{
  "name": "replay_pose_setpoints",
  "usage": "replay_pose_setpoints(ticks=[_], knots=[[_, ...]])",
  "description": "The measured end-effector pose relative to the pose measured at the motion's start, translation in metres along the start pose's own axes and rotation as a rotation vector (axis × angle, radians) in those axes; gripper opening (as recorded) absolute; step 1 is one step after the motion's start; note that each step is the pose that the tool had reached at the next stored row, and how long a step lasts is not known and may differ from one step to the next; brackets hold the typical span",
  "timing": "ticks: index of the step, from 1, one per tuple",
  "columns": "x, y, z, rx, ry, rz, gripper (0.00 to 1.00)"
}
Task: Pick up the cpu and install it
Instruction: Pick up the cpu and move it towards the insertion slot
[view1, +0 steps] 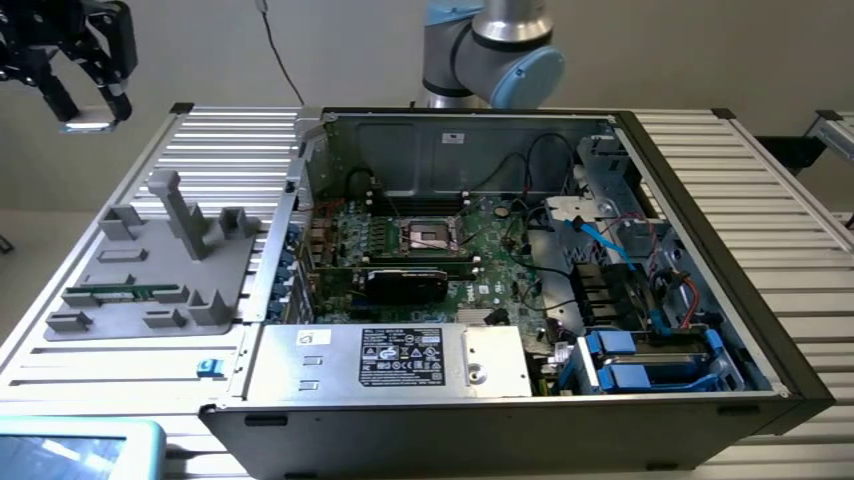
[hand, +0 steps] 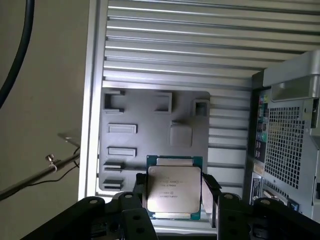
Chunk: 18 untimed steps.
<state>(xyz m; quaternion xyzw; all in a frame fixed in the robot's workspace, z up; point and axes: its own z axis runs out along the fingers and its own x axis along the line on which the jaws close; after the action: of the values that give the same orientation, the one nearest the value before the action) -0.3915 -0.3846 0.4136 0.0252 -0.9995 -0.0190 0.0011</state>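
Cpu (hand: 173, 192) sits clamped by its edges between the closed fingers of the end effector (view1: 88, 116), held high at the exterior view's left, well above the slatted surface (view1: 214, 140). Next comes the grey tray (view1: 147, 270), then the open computer case (view1: 534, 260) with its socket (view1: 437, 235).

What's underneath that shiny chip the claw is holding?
The cpu, clamped in the gripper, hangs above a grey tray on the slatted table. It hides part of the tray's edge, so what lies there cannot be seen.
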Motion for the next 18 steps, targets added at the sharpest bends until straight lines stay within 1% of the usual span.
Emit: replay_pose_setpoints(ticks=[8, 18], knots=[[-0.036, -0.0018, -0.0001, -0.0009, 0.0001, -0.004, 0.53], [-0.079, -0.0040, -0.0003, -0.0016, 0.0002, -0.008, 0.53]])
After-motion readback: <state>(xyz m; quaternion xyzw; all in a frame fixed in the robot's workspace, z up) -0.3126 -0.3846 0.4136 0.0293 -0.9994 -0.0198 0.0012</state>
